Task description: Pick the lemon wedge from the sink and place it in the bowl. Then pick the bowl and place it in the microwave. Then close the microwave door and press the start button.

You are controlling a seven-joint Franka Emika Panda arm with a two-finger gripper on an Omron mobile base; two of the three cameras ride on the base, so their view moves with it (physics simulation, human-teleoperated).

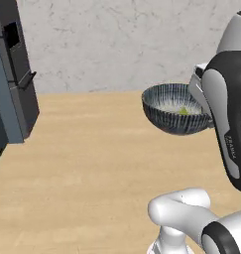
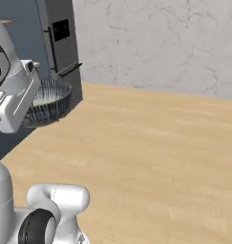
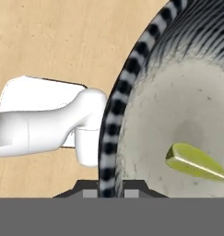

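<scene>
Hand view: tool [image 3: 111, 193] pinches the bowl [image 3: 178, 106] rim, lemon wedge [image 3: 194, 161] inside.
Carrying step; next, I'd judge, the bowl goes level into the microwave [image 1: 15, 84].

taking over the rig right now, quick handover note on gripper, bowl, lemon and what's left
Gripper: shut on the rim of the wide round bowl, dark streaked outside, pale speckled inside, which is held in the air above the light wooden floor.
Lemon: the small yellow-green lemon wedge lies inside the bowl, near the middle.
Microwave: I cannot tell for sure where it is; a tall dark grey cabinet stands beyond the bowl.
Done: wedge in the bowl, bowl picked up.
Left: carry the bowl into the microwave, release it, close the door, press start.
</scene>
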